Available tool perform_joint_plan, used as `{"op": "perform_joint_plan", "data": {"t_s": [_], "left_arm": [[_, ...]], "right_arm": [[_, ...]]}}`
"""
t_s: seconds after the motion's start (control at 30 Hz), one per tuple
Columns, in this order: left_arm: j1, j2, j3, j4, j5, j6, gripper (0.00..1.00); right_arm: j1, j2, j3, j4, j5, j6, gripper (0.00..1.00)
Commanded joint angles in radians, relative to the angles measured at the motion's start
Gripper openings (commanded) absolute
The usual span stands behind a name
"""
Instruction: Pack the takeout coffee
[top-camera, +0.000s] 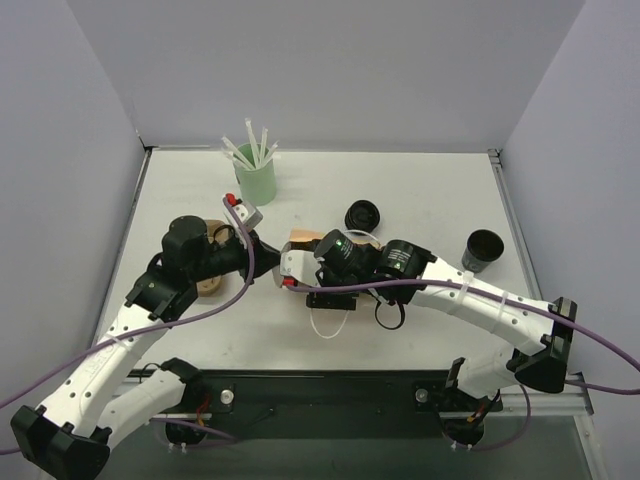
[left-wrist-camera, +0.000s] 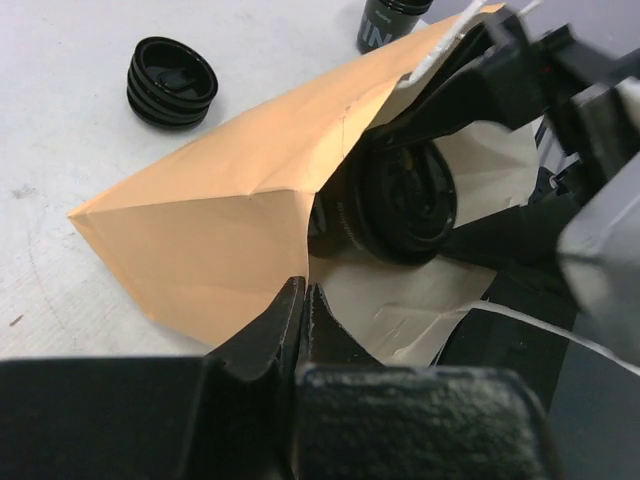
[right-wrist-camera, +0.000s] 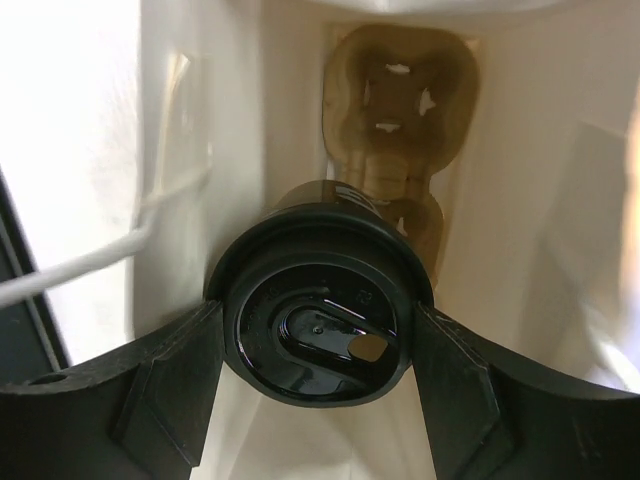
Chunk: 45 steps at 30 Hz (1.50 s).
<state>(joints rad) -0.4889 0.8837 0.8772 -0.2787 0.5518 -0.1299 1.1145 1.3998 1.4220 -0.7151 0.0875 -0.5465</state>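
Right wrist view: right gripper (right-wrist-camera: 316, 345) is about two-thirds open and clamps the takeout coffee (right-wrist-camera: 318, 300) by its lid rim, one finger on each side. The cup is lidded and sits inside the brown paper bag (right-wrist-camera: 520, 200), well past the mouth. A pulp cup carrier (right-wrist-camera: 400, 110) fills the far end of the bag directly ahead of the cup. A white bag handle (right-wrist-camera: 90, 260) crosses on the left, near the left finger.

Left wrist view: left gripper (left-wrist-camera: 302, 300) is fully closed, pinching the bag's mouth edge. The bag stands upright on the table (left-wrist-camera: 60, 150).

Outside the bag: a stack of black lids (left-wrist-camera: 172, 82) just beyond it, a spare black cup (top-camera: 483, 250) well apart on the right, and a mint-green cup of white straws (top-camera: 255, 183) at the back. From the top view, the right arm hides most of the bag.
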Motion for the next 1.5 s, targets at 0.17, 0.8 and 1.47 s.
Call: {"op": "perform_joint_plan", "data": {"t_s": [0.17,0.8,1.47], "left_arm": [[0.004,-0.063,-0.107,0.154,0.105,0.018,0.0],[0.0,-0.184,-0.199,0.142,0.123,-0.066,0.0],[-0.017,-0.25,-0.316,0.257,0.149,-0.14,0.0]], "right_arm": [[0.004,-0.028,-0.162,0.198,0.092,-0.102,0.58],[-0.038,-0.176,-0.412,0.267,0.098,-0.121,0.58],[-0.058,-0.131,-0.538,0.489,0.233,-0.22,0.59]]}}
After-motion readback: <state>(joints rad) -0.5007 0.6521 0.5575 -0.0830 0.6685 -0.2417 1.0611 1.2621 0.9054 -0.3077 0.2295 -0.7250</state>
